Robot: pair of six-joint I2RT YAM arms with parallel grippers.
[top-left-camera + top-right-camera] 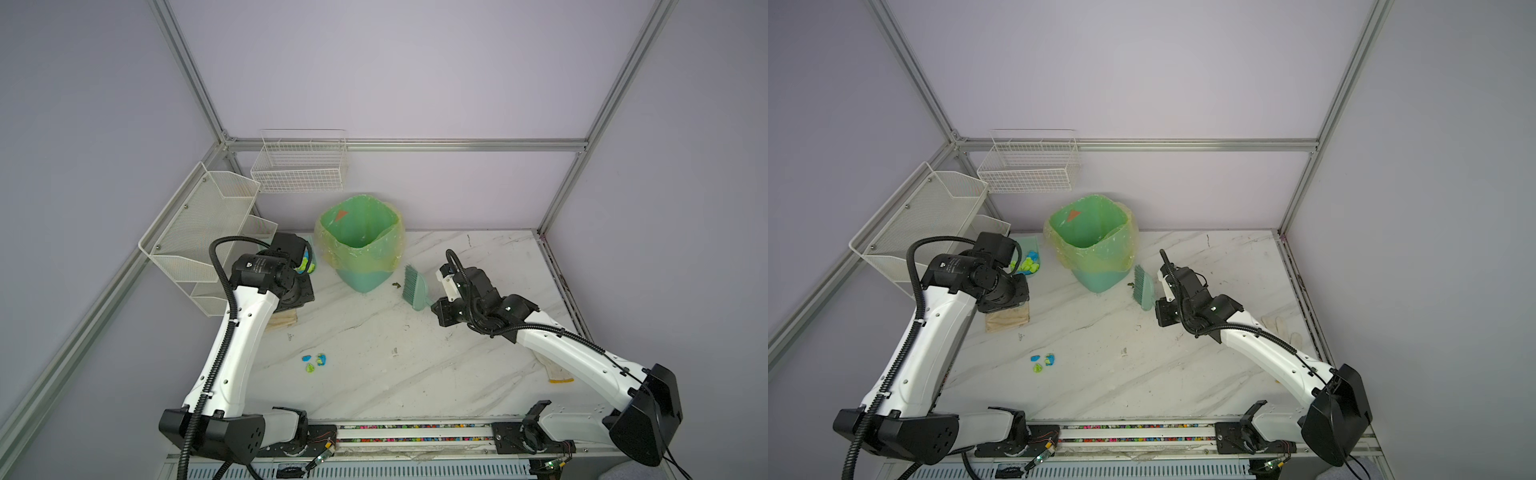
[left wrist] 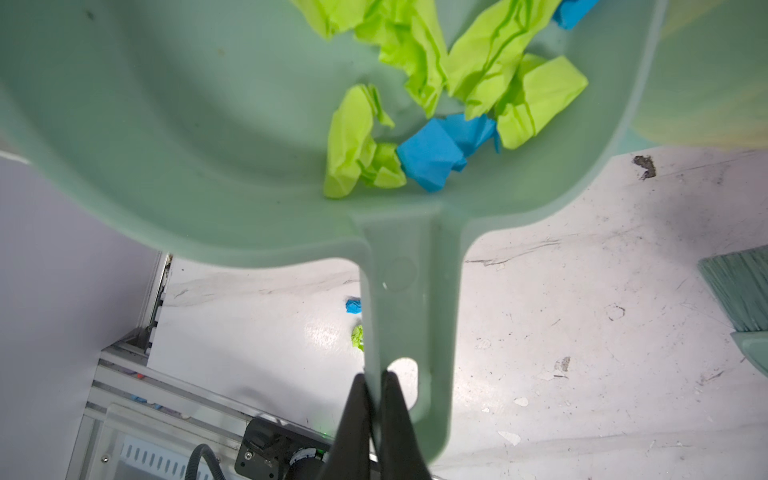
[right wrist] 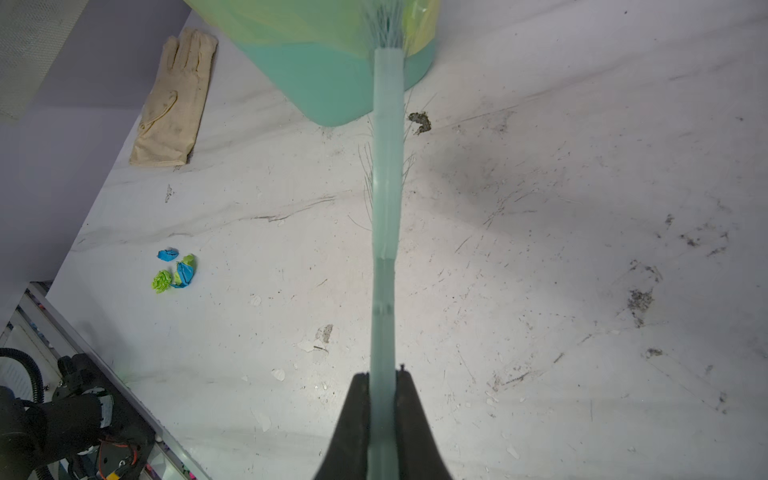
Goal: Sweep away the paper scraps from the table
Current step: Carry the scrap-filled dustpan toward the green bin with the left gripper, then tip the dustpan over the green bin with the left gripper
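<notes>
L gripper (image 2: 375,376) clamped the dustpan (image 2: 208,145) handle, pan w/ most paper scraps (image 2: 478,83) held beside the bin (image 1: 361,249); R gripper (image 3: 382,378) clamped the brush (image 3: 388,166). 3 scraps (image 3: 176,270) lay on the table (image 3: 540,291). Emptying step, prob.: next needed tipping over the bin.

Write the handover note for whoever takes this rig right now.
Left gripper: jaws shut on the dustpan handle, pan held beside the bin.
Right gripper: jaws shut on the brush handle, bristles near the bin's base.
Done: most paper scraps lie in the pan, not yet tipped out.
Left: a small cluster of scraps lies on the table, on the left arm's side. Sweep it up, then empty the pan, probably into the bin.
</notes>
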